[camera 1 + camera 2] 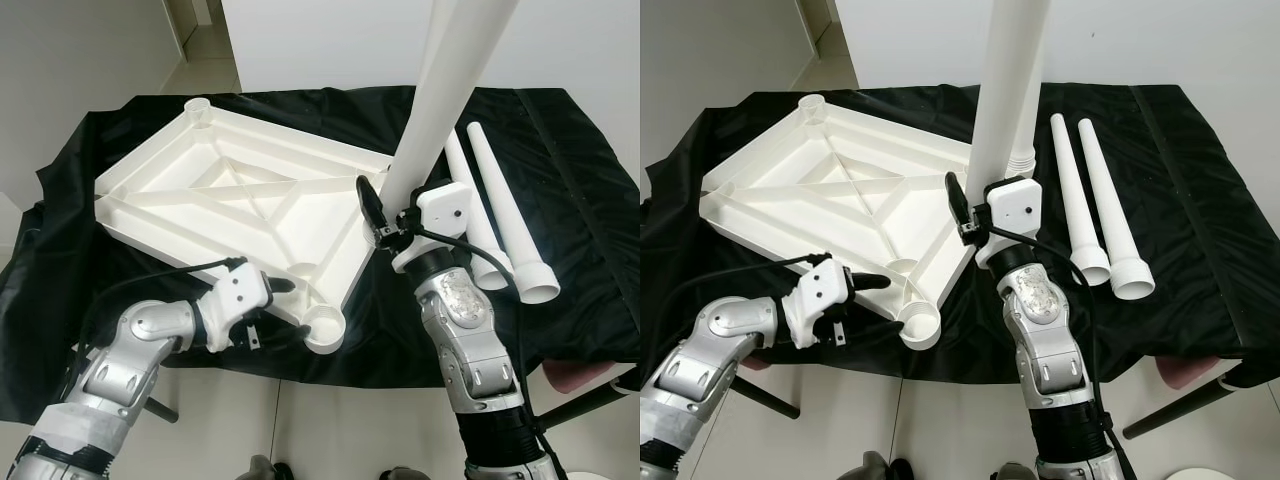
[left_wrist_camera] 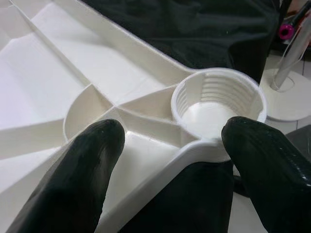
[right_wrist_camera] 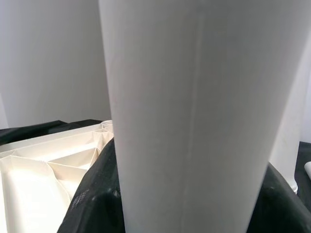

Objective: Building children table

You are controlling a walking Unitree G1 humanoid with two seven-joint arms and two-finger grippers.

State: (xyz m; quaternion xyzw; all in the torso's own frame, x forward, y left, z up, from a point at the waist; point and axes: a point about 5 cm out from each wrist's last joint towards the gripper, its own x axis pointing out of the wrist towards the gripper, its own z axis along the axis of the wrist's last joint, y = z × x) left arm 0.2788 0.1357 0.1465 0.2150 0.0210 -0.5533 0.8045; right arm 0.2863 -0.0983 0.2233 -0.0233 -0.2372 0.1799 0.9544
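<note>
Nearest us, our left tool (image 1: pixel 283 300) sits spread apart, its fingers (image 2: pixel 92 160) straddling the near edge of the upturned white tabletop (image 1: pixel 230 200) just beside the near corner socket (image 1: pixel 325 325). It grips nothing, so the top could slide on the black cloth (image 1: pixel 560 150) covering the worktop once a leg pushes in. Our right tool (image 1: pixel 385 215) is clenched around a white leg (image 1: pixel 440 90), held upright by the tabletop's right edge. We judge that gripping low on so tall a leg could let it tilt and cross-thread, or slip. Two spare legs (image 1: pixel 495 215) lie to the right.
</note>
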